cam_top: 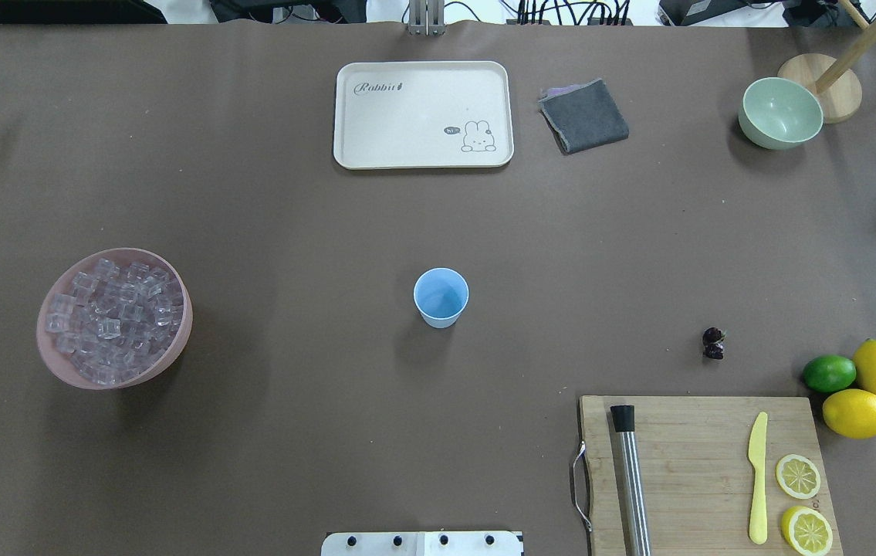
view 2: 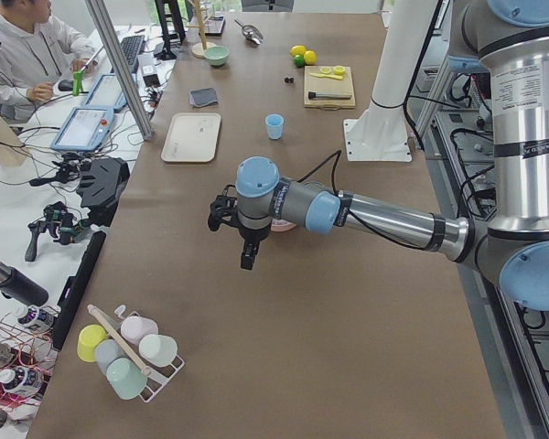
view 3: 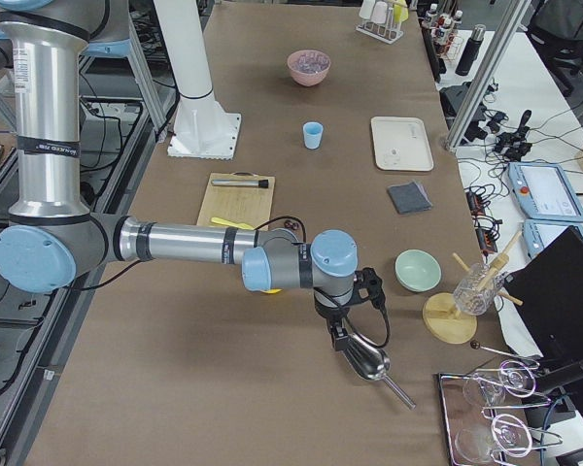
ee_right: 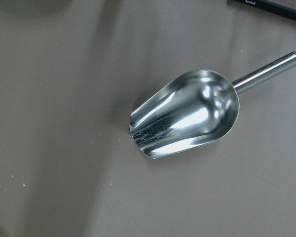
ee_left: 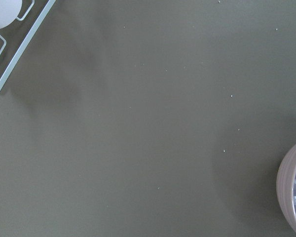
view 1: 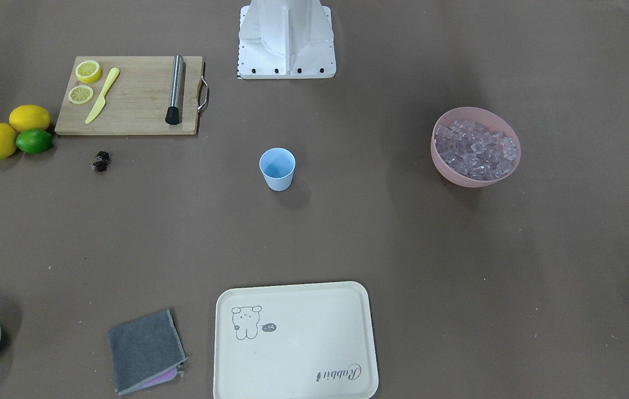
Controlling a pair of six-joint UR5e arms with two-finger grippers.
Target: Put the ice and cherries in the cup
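Small light blue plastic cup (cam_top: pixel 441 297) amid open counter (cam_top: pixel 291 432); side views show left gripper (view 2: pixel 245 251), right gripper (view 3: pixel 337 335) near its ends; jaws' state I cannot tell.

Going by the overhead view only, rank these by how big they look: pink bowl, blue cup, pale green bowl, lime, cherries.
1. pink bowl
2. pale green bowl, though it sits farther from the camera
3. cup and lime, which look about alike
4. cherries
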